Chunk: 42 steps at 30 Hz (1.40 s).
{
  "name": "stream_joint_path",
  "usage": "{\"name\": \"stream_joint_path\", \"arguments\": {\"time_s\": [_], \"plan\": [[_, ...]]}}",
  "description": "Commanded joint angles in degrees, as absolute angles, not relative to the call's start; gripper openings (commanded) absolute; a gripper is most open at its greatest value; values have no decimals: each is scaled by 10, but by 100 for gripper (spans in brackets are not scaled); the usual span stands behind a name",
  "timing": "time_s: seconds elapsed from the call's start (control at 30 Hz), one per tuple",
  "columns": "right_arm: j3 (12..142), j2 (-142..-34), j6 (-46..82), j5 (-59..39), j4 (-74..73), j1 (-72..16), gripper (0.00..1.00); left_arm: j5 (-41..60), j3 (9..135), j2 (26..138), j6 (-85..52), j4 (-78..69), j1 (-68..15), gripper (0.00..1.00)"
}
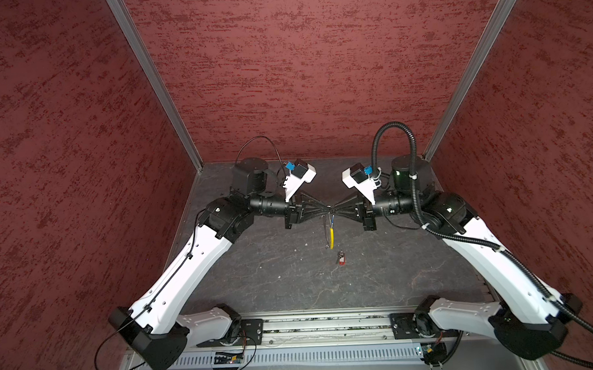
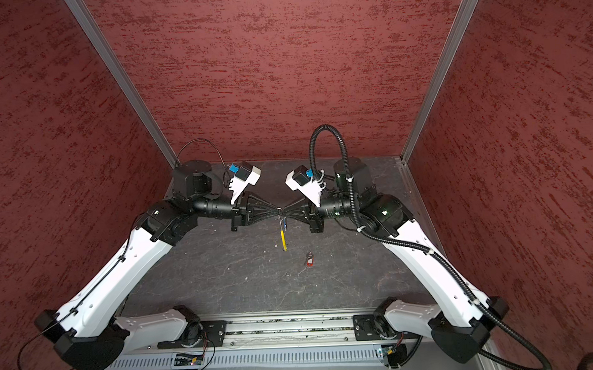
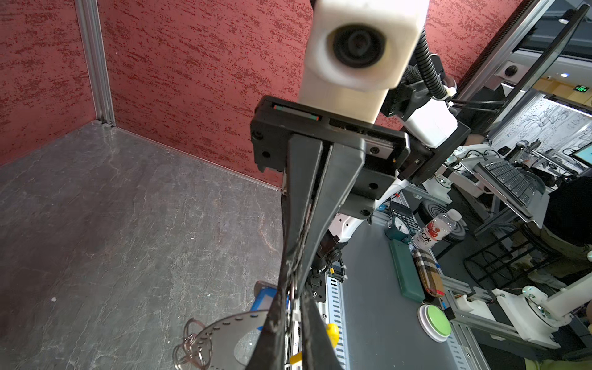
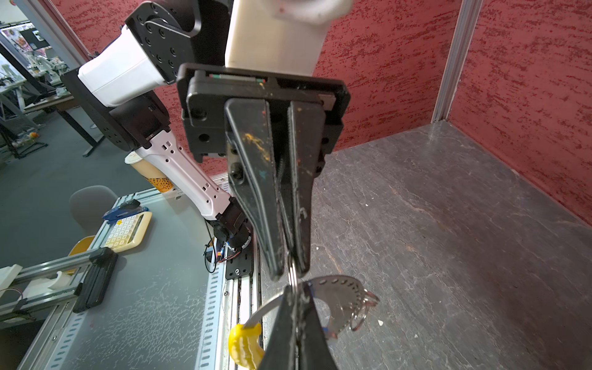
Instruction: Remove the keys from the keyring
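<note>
I logged both arms alike: white shells dotted with small holes on the long links, black joint housings. The left arm (image 1: pixel 185 269) carried a thin black cable (image 1: pixel 259 137); the right arm (image 1: pixel 491 270) a ribbed black conduit (image 1: pixel 392 124) with white ties. The left gripper (image 4: pixel 290 267) had tapered black fingers (image 4: pixel 253 153), flecked yellow-orange.

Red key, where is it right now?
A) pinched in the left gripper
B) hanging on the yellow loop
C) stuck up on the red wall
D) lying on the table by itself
D: the red key lies alone on the table, clearly apart from the hanging keyring.
</note>
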<state>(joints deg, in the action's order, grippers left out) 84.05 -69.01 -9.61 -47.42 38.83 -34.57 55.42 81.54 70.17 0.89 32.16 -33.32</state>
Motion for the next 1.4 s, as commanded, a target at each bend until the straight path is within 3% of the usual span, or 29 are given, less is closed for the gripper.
{"name": "stream_joint_path", "arguments": {"time_s": [0.0, 0.07, 0.17, 0.33, 0.4, 0.47, 0.6, 0.93, 1.37], "plan": [[850, -696, -100, -475, 358, -344, 0, 574, 822, 691, 13, 318, -342, 12], [851, -696, -98, -475, 357, -344, 0, 576, 819, 692, 5, 309, -344, 11], [851, -696, -95, -474, 352, -344, 0, 578, 814, 690, -8, 290, -344, 1], [841, -683, -78, -457, 327, -345, 0, 564, 789, 671, -25, 241, -345, 0], [826, -668, -62, -437, 296, -344, 14, 551, 773, 658, -29, 217, -346, 0], [800, -645, -38, -415, 253, -344, 33, 543, 757, 648, -38, 189, -343, 0], [743, -600, 8, -385, 142, -345, 47, 537, 735, 635, -56, 140, -339, 0], [647, -572, 118, -444, -22, -347, 52, 531, 695, 611, -109, 38, -331, 0], [649, -587, 121, -468, -17, -364, 49, 510, 680, 597, -129, 27, -325, 0]]}}
